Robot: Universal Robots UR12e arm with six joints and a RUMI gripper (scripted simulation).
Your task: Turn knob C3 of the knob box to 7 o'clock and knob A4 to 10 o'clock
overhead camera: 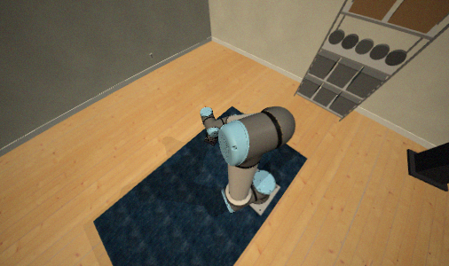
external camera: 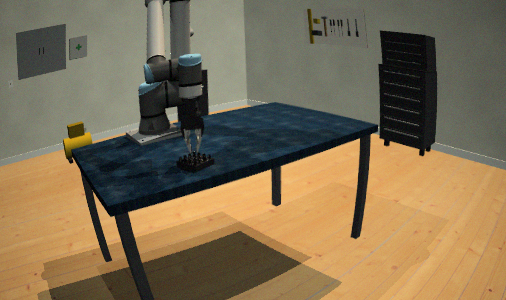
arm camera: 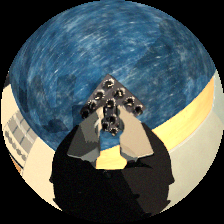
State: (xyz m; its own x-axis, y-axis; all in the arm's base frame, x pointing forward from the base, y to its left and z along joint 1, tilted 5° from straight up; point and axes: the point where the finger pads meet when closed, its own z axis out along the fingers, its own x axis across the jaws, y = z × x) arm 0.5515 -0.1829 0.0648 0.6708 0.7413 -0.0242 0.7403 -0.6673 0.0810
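Note:
The knob box (external camera: 198, 164) is a small dark block with several black knobs, lying on the blue table near its front edge. It also shows in the wrist view (arm camera: 113, 102), with one corner pointing away from me. My gripper (external camera: 193, 149) points straight down over the box, fingertips just above the knobs. In the wrist view my gripper (arm camera: 110, 106) has its fingers drawn close together with a narrow gap, over the knobs at the box's near corner. I cannot tell if the tips touch a knob. In the top view the arm hides the box.
The arm's base (external camera: 152, 131) stands on a plate at the table's back left. The table's front edge (external camera: 187, 187) runs close to the box. A yellow object (external camera: 77, 138) sits on the floor behind the table, and a black cabinet (external camera: 406, 90) stands at the right wall.

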